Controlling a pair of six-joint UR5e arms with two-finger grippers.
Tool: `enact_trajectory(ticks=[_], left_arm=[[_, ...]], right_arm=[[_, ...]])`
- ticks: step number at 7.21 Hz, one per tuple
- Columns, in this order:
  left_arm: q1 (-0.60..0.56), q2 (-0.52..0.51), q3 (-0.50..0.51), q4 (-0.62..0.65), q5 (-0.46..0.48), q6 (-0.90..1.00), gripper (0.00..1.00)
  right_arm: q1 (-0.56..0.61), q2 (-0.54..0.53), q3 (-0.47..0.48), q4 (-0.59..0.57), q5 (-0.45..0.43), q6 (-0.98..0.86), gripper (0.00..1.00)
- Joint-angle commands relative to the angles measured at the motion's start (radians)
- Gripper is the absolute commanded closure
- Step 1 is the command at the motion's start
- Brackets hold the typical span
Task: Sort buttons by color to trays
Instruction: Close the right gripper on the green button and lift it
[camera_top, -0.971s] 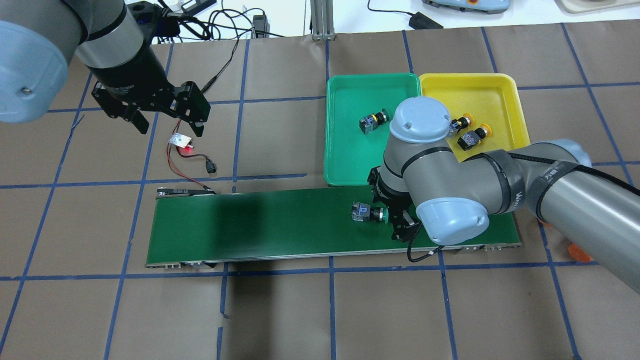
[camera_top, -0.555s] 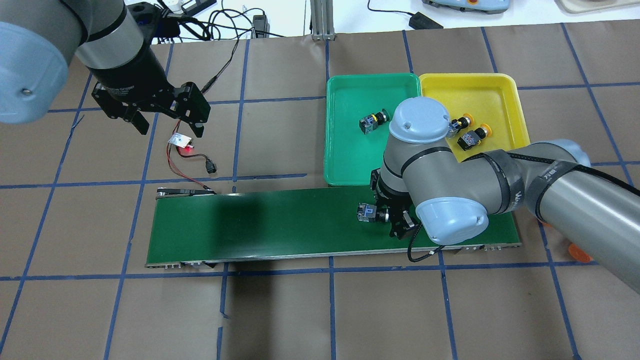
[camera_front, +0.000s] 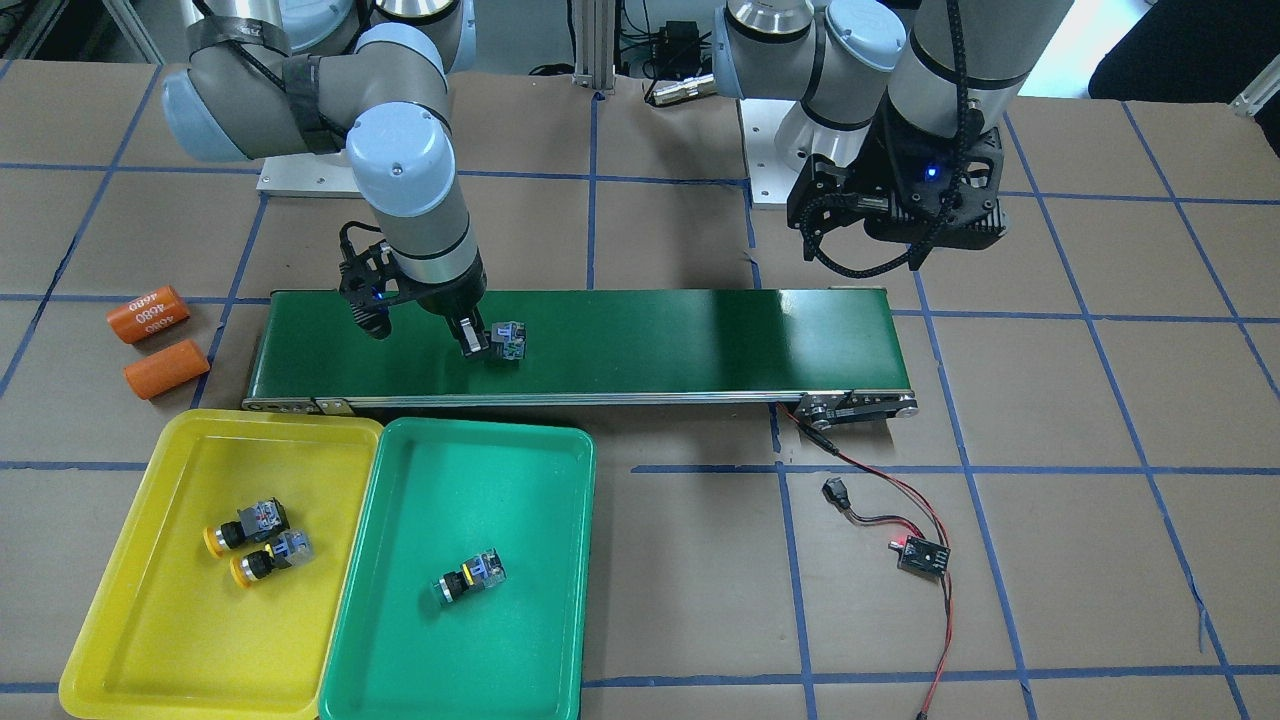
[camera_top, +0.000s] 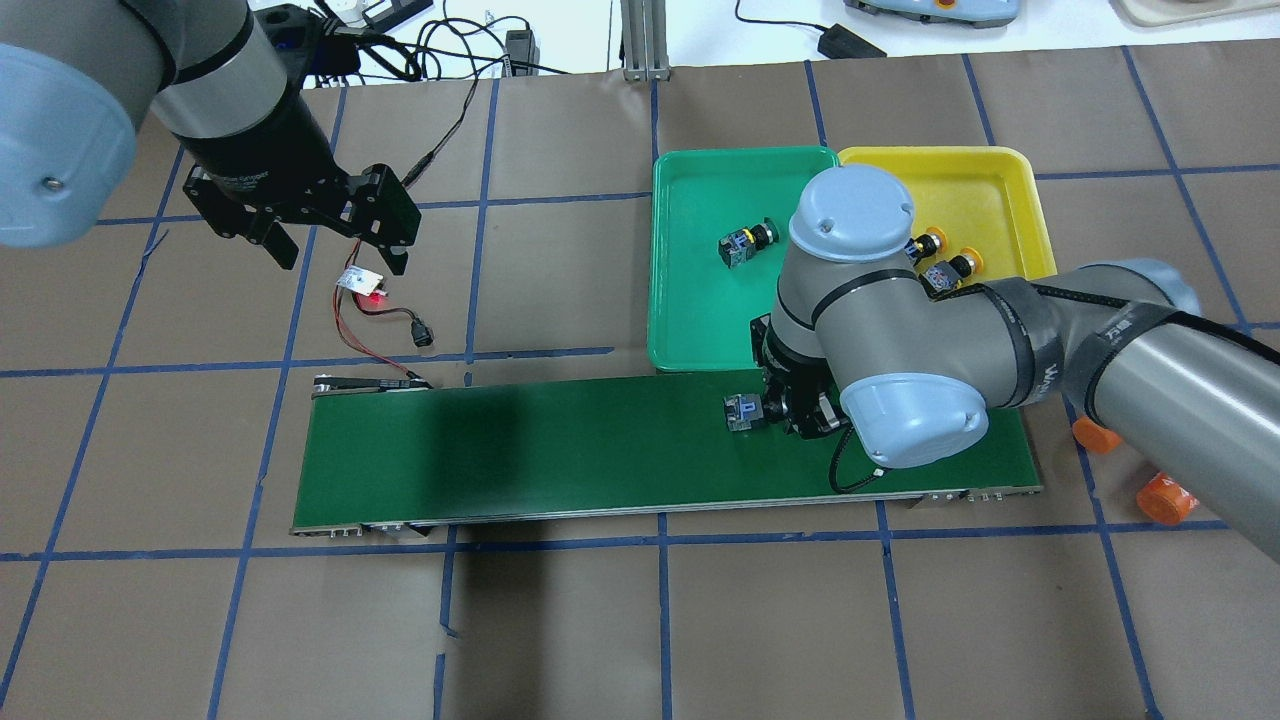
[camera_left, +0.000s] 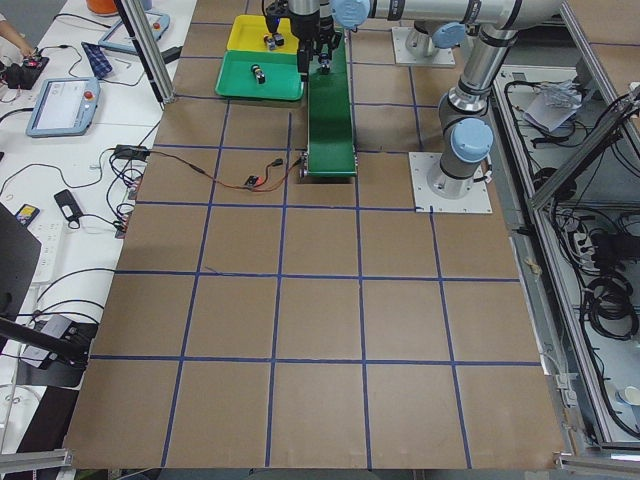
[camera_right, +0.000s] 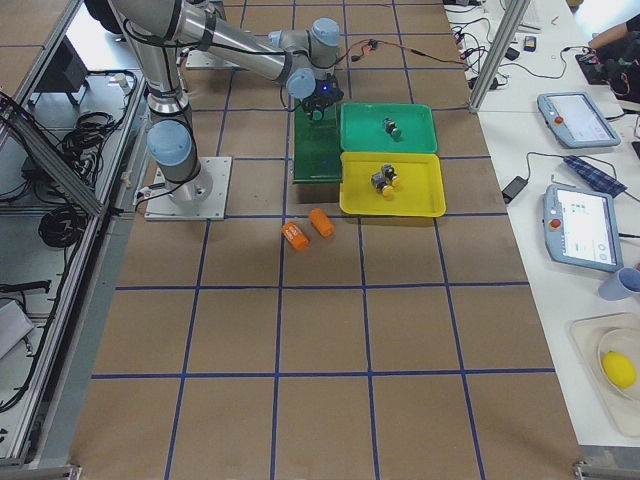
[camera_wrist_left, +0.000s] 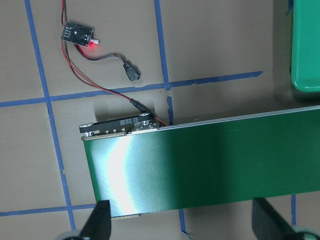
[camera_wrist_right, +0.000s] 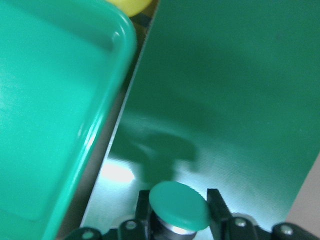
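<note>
A green-capped push-button switch with a black-and-clear body (camera_top: 742, 412) is pinched at its cap between the narrowed fingers of the right gripper (camera_wrist_right: 179, 204). It is held over the long dark-green conveyor belt (camera_top: 520, 450), near the edge facing the shallow green plastic tray (camera_front: 520, 470). A second green-capped button (camera_front: 468, 577) lies in that tray. One yellow-capped button (camera_front: 245, 527) and another yellow-capped button (camera_front: 270, 557) lie side by side in the adjoining yellow plastic tray (camera_front: 140, 620). Well apart, the left gripper (camera_top: 335, 248) hangs with fingers spread wide and empty above the brown paper-covered table (camera_top: 560, 620), near a small circuit board with a red light (camera_top: 362, 283).
</note>
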Motion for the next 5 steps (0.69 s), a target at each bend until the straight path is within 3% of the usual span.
enact_trajectory(ticks=[1,3,5], left_arm=[[0.0,-0.002,0.0,0.0,0.0,0.0,0.0],[0.0,-0.002,0.0,0.0,0.0,0.0,0.0],[0.0,-0.004,0.003,0.0,0.0,-0.001,0.0]], right_arm=[[-0.054,0.014,-0.134,-0.001,-0.058,-0.074,1.0],[-0.14,0.159,-0.309,-0.01,0.003,-0.199,1.0],[-0.137,0.279,-0.362,-0.056,0.071,-0.187,1.0]])
